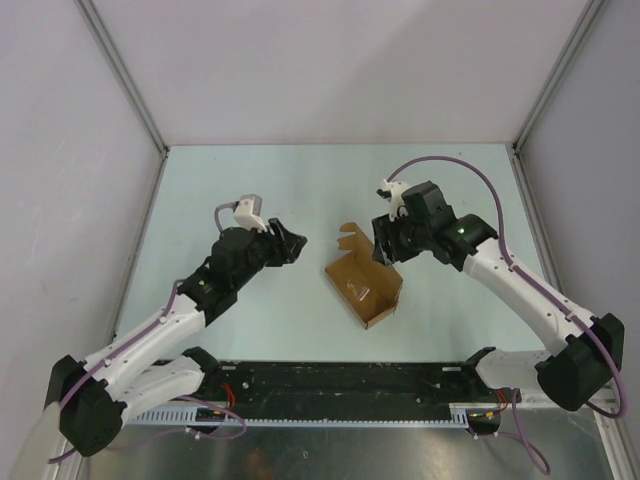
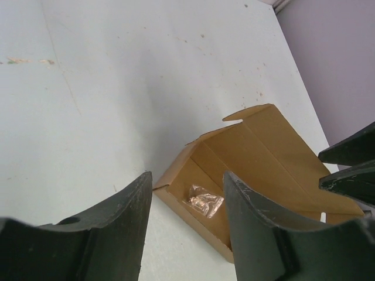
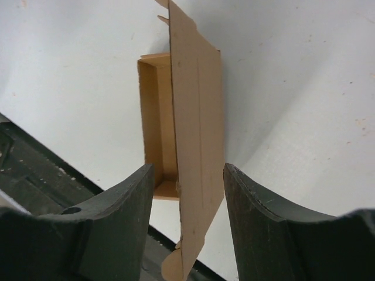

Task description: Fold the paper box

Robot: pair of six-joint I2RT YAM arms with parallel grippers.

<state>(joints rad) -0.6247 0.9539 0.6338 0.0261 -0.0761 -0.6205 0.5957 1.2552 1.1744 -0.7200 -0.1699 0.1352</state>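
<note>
Top view, paper box: we see the paper box on the table between the two arms. It is a shallow open brown tray set at a slant, near the black rail but apart from it.
Top view, lid flap: the lid flap rises from the tray's far side, with tabs cut along its edge.
Top view, left gripper: the left gripper hovers to the left of the box, clear of it; from here we cannot tell how wide it stands.
Top view, right gripper: the right gripper sits at the right end of the lid flap; we cannot tell whether it touches.

Left wrist, left gripper: we find the claw standing wide, its fingers apart with nothing between them.
Left wrist, paper box: the tray lies beyond the fingertips, its open side towards us and the flap leaning back.
Left wrist, packet: a small crinkled clear packet rests on the tray floor.
Left wrist, right gripper: its dark fingers reach in at the right edge, by the flap.

Right wrist, right gripper: the jaws stand apart with the lid flap between them, not clamped. We see table in the gap at the picture's left finger; at the other finger we cannot tell whether the flap's edge touches.
Right wrist, paper box: the open tray lies behind the flap on the table.
</note>
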